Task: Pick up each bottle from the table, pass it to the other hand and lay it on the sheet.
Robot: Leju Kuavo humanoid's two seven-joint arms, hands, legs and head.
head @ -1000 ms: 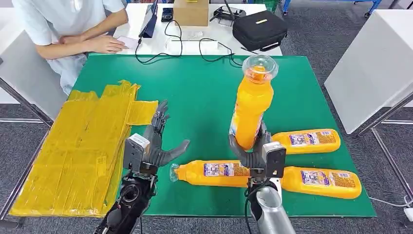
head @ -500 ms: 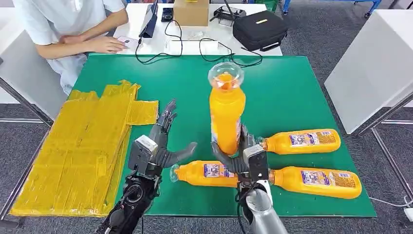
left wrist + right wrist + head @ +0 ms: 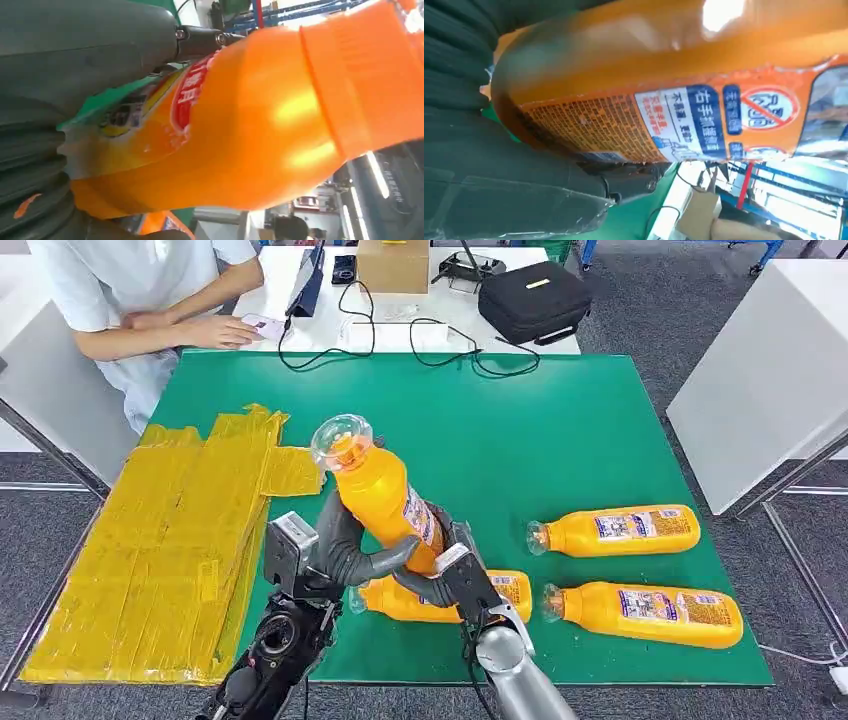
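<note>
We see the right hand (image 3: 447, 562) gripping the base of an orange bottle (image 3: 385, 496), tilted toward the yellow sheet (image 3: 170, 540) above the green table (image 3: 560, 440). The left hand (image 3: 345, 545) wraps its body too. Three bottles (image 3: 640, 612) lie nearby.

On the held bottle (image 3: 664, 90) we see a label (image 3: 704, 125) with Chinese print and a red crossed-circle sign (image 3: 770, 109); the small text stays unreadable to us.
</note>
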